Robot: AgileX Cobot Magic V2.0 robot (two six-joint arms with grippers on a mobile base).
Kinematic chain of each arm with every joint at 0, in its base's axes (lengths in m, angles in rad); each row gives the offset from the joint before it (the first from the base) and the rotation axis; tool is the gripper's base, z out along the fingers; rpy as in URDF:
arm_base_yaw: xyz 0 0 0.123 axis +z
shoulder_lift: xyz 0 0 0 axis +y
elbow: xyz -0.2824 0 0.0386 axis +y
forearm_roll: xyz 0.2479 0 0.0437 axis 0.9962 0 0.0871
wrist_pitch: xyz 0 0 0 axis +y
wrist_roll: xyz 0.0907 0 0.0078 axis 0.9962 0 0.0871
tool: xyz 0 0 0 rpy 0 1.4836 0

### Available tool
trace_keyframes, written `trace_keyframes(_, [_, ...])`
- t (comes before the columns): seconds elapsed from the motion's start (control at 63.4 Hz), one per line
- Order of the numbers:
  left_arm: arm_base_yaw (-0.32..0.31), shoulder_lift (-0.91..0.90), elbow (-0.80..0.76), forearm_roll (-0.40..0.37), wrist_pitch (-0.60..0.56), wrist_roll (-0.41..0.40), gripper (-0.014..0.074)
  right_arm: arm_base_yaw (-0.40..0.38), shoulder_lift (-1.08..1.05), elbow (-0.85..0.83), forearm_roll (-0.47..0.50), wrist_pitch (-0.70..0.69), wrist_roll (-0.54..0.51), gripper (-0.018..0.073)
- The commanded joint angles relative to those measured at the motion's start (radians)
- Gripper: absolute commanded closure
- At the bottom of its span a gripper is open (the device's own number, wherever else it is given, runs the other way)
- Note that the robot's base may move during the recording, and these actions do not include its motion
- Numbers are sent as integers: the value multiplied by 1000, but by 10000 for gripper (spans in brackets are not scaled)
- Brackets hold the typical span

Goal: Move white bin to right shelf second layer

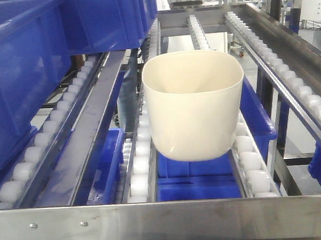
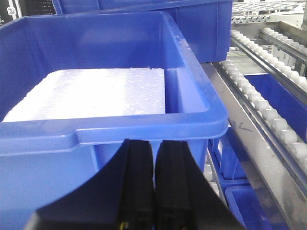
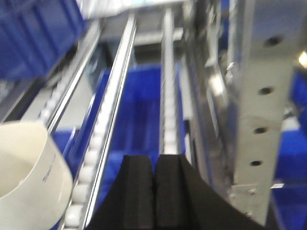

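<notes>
Glossy cream-white plastic tub [image 1: 193,103] sits mid-frame on the white-roller steel rack tier [image 1: 252,163], both our black grippers, left [image 2: 153,191] and right [image 3: 154,194], pinched together holding nothing, so we'd back off gently without nudging it.

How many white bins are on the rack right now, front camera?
1. The white bin sits upright on the roller tracks of the right shelf second layer, behind the steel front rail. Blue crates at left could hide others.
</notes>
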Motion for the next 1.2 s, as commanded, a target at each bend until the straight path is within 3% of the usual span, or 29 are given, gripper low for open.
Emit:
trace_keyframes(0.0, [-6,-14,37,-5,-86,-4,512,-35,-97,31,-12,-72,-4,503])
trace_keyframes(0.173, [-6,-14,37,-5,-86,-4,512,-66,-297,174,-15,-76,-4,503])
trace_keyframes(0.331, [-6,-14,37,-5,-86,-4,512,-66,-302,262,-15,-164,-4,503])
trace_keyframes(1.183, [-6,-14,37,-5,-86,-4,512,-66,-302,263,-62,-160,-5,503])
